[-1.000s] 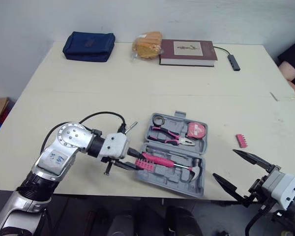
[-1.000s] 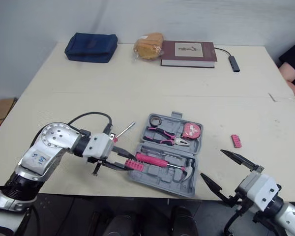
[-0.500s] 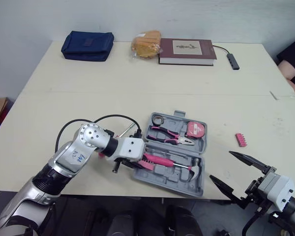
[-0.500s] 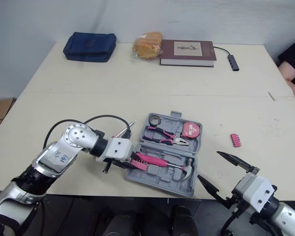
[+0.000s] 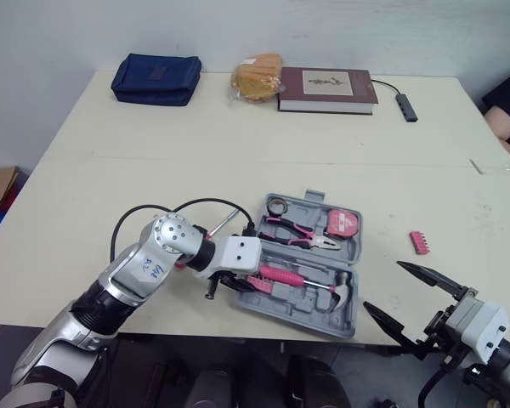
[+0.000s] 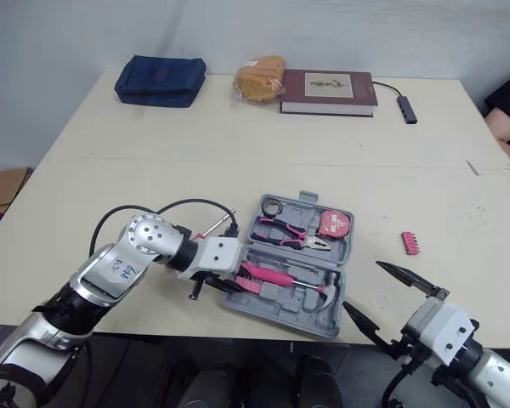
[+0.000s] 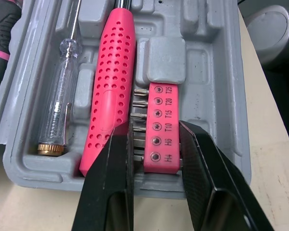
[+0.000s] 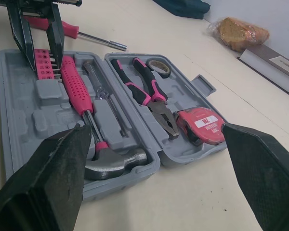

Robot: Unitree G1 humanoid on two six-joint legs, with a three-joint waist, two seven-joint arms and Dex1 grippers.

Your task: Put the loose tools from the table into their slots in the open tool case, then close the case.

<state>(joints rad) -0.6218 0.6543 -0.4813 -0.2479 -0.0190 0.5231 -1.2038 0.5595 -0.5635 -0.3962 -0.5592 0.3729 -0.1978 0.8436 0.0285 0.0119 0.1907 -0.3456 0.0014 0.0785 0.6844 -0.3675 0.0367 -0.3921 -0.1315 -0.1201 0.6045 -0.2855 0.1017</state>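
The grey tool case lies open near the table's front edge. My left gripper is at its near-left end, shut on a pink bit holder that sits low in the tray beside the pink-handled hammer. Pliers, a tape measure, a tape roll and a clear-handled screwdriver lie in the case. A loose screwdriver lies on the table left of the case. A second pink bit holder lies to its right. My right gripper hangs open by the front edge, right of the case.
Along the far edge sit a blue pouch, a bagged bread roll, a dark red book and a cabled adapter. A person's arm shows at the right edge. My left arm's cable loops over the table.
My left gripper has carried the pink bit holder rightward from the case's left rim into the tray. The right gripper has barely moved.
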